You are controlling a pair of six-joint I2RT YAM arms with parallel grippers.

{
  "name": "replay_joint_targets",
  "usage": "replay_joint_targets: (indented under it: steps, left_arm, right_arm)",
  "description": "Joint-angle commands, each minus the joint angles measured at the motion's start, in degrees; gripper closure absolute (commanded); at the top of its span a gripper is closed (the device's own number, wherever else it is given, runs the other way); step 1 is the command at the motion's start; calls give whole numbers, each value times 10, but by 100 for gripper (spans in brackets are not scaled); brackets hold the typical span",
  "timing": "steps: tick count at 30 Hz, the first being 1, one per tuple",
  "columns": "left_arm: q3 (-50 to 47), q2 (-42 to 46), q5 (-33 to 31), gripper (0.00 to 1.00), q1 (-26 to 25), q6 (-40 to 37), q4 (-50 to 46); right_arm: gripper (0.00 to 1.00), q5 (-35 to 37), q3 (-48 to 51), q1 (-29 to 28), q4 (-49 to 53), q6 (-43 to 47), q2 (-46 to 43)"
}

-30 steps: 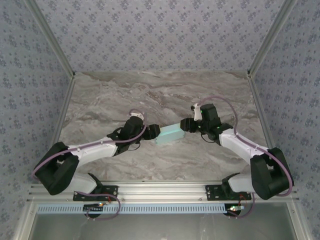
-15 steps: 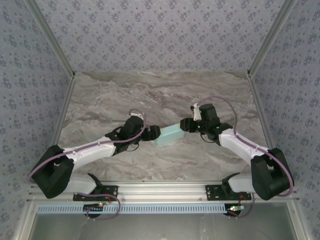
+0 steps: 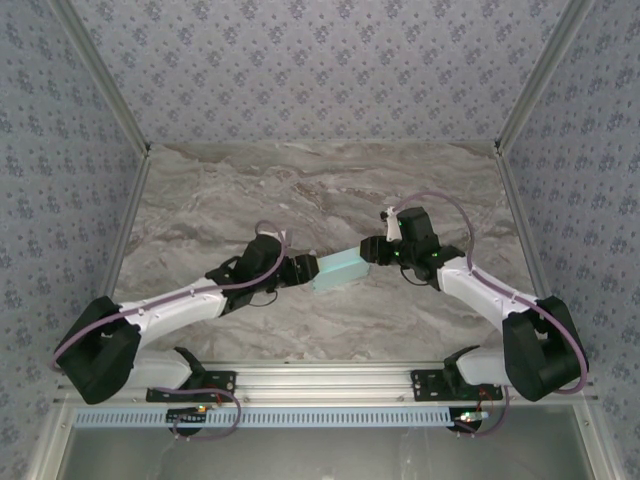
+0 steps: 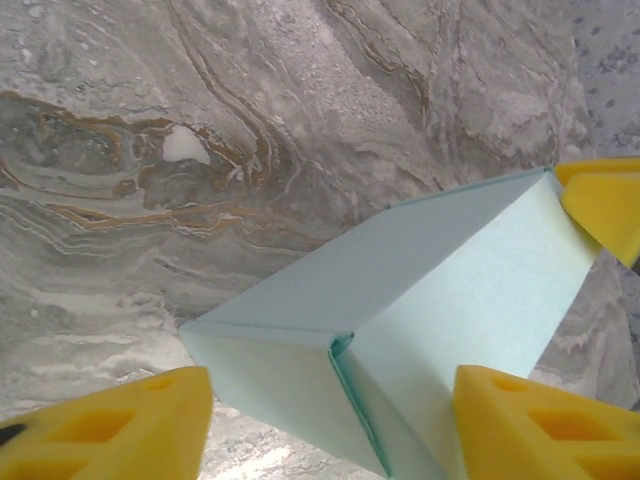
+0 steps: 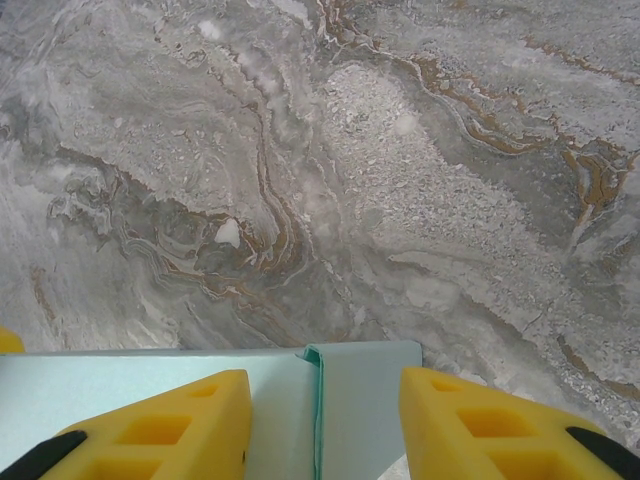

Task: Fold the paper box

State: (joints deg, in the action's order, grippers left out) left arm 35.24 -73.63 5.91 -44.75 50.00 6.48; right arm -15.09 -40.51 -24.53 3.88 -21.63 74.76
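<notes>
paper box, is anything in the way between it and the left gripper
Nothing visible. The paper box has its near end between the left gripper's yellow fingers, with bare marble table around it. The right gripper is at the box's far end, not in the left one's path.

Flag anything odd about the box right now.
The paper box looks slightly off: in the left wrist view its near-end flap is not flush, with a thin dark gap at the corner seam. No tears or crushing show. Nothing else stands out.
</notes>
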Motion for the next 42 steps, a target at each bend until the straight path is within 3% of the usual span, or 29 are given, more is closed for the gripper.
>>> replay_joint_targets:
  steps: [1,13,23,33,42]
  left_arm:
    - [-18,-19,24,44,-1,15,-11]
    - [-85,-69,38,63,30,61,32]
    - [-44,-90,66,67,97,3,48]
    - [-44,-92,98,67,97,-13,27]
    - [-78,-144,128,75,103,-7,39]
  right_arm:
    - [56,24,10,-4,115,15,13]
    - [57,-71,32,32,137,35,27]
    - [63,-107,35,38,74,3,33]
    - [61,-107,48,49,91,20,30]
    - [71,-67,44,50,117,53,49]
